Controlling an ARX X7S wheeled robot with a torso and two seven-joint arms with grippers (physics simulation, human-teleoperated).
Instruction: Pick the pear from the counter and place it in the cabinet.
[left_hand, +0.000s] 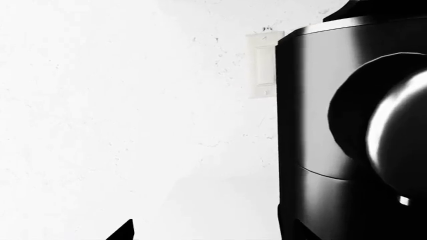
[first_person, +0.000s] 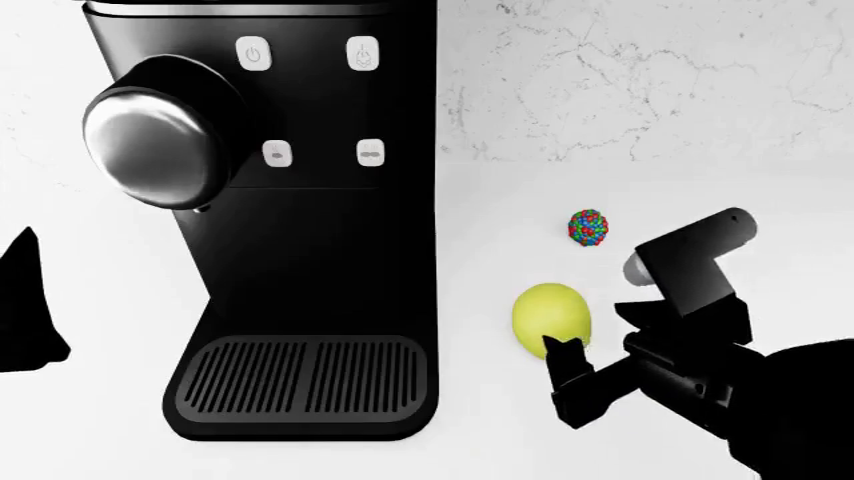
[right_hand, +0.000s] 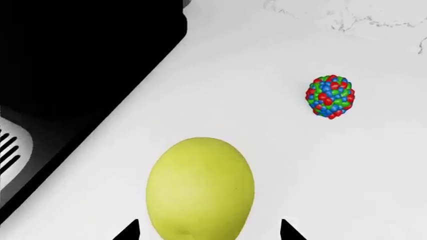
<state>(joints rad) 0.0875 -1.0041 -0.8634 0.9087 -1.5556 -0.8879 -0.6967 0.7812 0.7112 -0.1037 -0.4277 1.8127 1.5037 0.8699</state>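
Head view: pear (first_person: 550, 318) lengthwise toward wall

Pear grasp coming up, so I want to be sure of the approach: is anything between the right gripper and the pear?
Nothing visible. The right gripper is open, right at the pear on the counter. The speckled ball and coffee machine sit clear to either side.

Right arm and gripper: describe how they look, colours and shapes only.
The right arm is matte black and blocky, with angular segments. A black cylinder sticks out near the wrist. The right gripper has black, pointed fingers. No cables or markings show. The left gripper appears only as a black wedge.
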